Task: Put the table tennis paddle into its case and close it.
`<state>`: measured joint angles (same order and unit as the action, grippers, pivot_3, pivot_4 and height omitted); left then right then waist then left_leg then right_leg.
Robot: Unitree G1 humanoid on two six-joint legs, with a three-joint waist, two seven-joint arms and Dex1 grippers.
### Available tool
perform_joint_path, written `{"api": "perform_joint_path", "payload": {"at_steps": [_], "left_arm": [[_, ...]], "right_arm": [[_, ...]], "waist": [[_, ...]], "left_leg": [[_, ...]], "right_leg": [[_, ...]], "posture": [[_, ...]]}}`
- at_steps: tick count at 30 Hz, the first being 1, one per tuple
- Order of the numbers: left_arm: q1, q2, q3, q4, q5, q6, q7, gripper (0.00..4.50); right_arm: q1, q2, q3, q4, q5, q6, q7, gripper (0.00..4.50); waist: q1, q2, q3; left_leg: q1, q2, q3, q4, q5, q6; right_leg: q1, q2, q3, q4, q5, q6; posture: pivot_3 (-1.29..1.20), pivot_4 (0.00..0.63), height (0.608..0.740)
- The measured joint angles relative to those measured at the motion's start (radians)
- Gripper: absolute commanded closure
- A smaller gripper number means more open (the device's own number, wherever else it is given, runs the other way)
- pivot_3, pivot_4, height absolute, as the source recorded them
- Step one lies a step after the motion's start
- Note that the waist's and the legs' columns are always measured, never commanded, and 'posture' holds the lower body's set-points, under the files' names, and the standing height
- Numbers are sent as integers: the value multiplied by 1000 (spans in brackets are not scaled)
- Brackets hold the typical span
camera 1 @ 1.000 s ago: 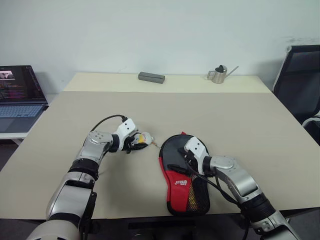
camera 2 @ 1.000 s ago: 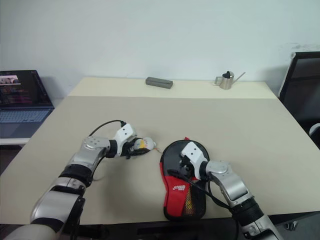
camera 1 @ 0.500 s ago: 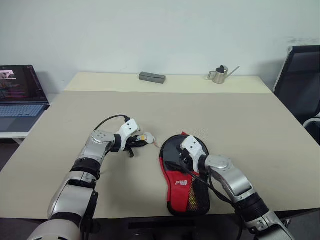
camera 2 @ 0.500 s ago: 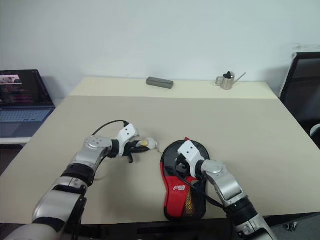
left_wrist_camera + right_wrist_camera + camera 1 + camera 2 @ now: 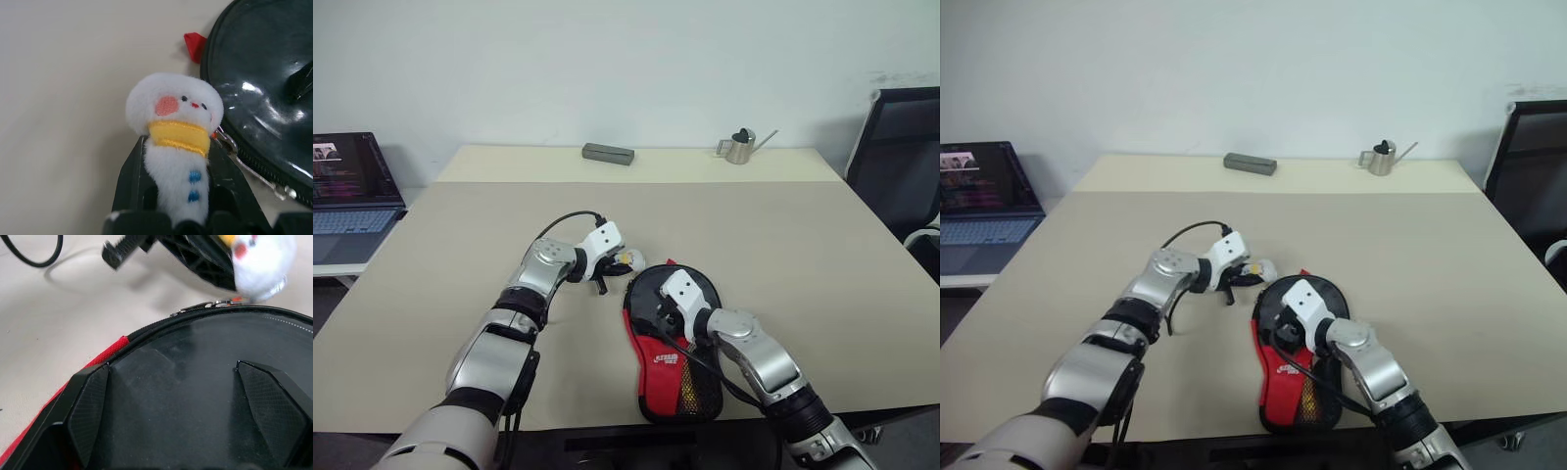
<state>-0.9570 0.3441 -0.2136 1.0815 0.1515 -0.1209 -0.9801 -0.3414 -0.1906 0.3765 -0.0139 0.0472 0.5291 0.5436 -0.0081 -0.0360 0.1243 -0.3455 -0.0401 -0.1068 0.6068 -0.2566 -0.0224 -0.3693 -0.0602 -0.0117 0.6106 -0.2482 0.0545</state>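
- Case: glossy black upper part, red lower part with white logo, black mesh pocket showing yellow beneath; small red tab at the top edge.
- Charm beside the case's top: white fluffy snowman, yellow scarf, pink cheek, two blue buttons, tiny red nose.
- Table under the case: plain pale beige.
- Box at the table's far edge: dark grey.
- Watering can near the box: silver, black lid.

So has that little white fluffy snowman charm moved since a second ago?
Yes. Pinched in the left gripper, the white fluffy snowman charm has travelled across the beige table toward the black and red case.
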Motion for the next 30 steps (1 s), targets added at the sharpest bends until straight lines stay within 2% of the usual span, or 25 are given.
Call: {"api": "perform_joint_path", "payload": {"at_steps": [11,20,26,30], "left_arm": [[-66,-63,-21,145,79,-65,128,3998],[-100,-72,-23,188,109,-86,186,3998],[-116,-69,-22,204,112,-92,207,3998],[-118,-65,-22,208,124,-102,224,3998]], "right_arm": [[21,59,-5,-6,-21,46,-95,0],[31,127,-38,29,-20,43,-147,0],[27,129,-43,98,-25,-26,-154,0],[31,127,-46,104,-25,-40,-156,0]], "waist": [[0,2,-4],[-1,3,-6],[-2,3,-8],[-1,2,-8]], "left_leg": [[1,0,-2,1,0,0],[2,0,-4,1,0,0],[16,2,-5,0,-1,-1],[16,1,-6,0,-3,-5]], "right_leg": [[1,0,0,0,1,2],[1,4,0,1,1,2],[16,2,1,0,0,2],[17,-2,1,0,-4,-4]], "posture": [[0,150,740],[0,150,740],[0,150,740],[0,150,740]]}}
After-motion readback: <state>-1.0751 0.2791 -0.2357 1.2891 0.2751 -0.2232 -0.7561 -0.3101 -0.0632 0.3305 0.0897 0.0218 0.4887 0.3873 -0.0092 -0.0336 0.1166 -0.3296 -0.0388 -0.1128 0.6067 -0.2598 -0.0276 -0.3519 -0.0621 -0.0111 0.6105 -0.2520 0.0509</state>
